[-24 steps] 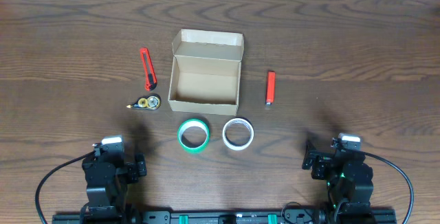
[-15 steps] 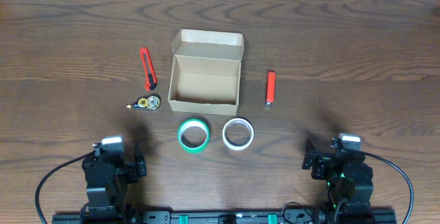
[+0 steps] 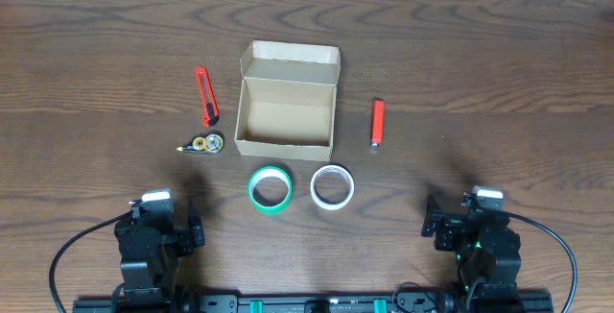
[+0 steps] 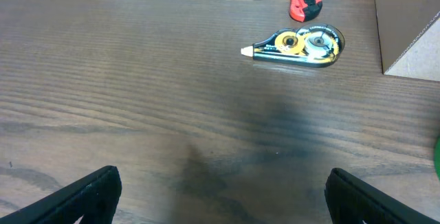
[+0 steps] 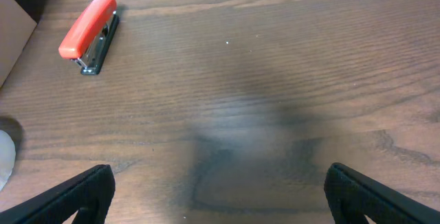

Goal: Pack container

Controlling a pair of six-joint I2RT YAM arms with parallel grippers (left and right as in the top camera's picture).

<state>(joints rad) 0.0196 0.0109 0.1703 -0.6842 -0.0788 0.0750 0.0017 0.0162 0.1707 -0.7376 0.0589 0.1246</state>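
We see the container (image 3: 285, 121) lid-open at upper centre — our left gripper (image 4: 221, 189) and right gripper (image 5: 220, 186) both spread wide.

A dark wood-grain table (image 3: 499, 54) fills the view, with perhaps a pale wall beyond.

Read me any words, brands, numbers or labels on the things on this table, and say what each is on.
No readable text anywhere.
correction tape dispenser: possible print on its casing, too small to read.
cardboard box, stapler, utility knife, green tape roll, white tape roll: no markings visible.
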